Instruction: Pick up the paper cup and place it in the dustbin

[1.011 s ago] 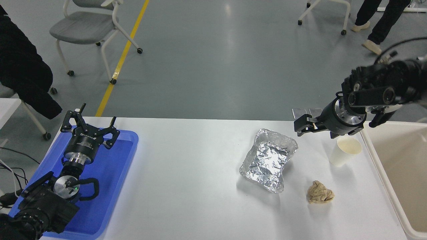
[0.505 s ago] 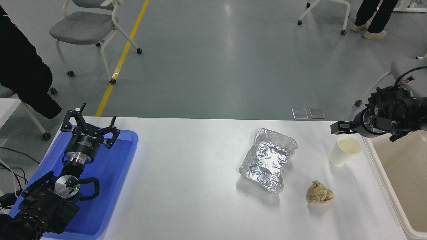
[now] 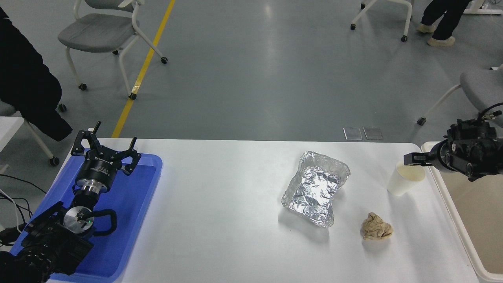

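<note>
ITEM: cup [image 3: 404, 180] — white paper, upright on table [image 3: 235, 220], far right, just beside bin [image 3: 452, 220] rim. Not lifted, not in bin.

ITEM: bin — cream, at table's right edge, partly out of shot. Nothing seen inside in the visible part.

ITEM: R gripper [image 3: 412, 159] — comes in from right edge, held over bin's far corner, tip reaching to cup's far rim; looks at or just above rim, contact unclear. Only one dark finger tip shows, so spread or pressed together: cannot tell. Holds nothing that can be seen.

ITEM: L gripper [image 3: 105, 151] — parked lower left over blue tray [image 3: 141, 220], fingers spread, empty.

ITEM: other — foil tray [image 3: 316, 188] mid-table, left of cup, apart from it; tan paper ball [image 3: 376, 226] nearer the camera, apart from cup.

STEP (judged): approach/align for grasp; pick not yet made. Task barely begun.

NEXT (judged): needs fingers either side of cup wall or rim, close gently (thin paper crushes, tips easily), lift clear of bin rim, short carry right, release over bin.

CHANGE vs 1.0 s ago: R arm then hung well over table, left of and above cup, wrist in full view. 0.5 s ago it had pulled back right. Now further right and lower, tip at cup rim. Cup, foil tray, ball, L arm unmoved.
</note>
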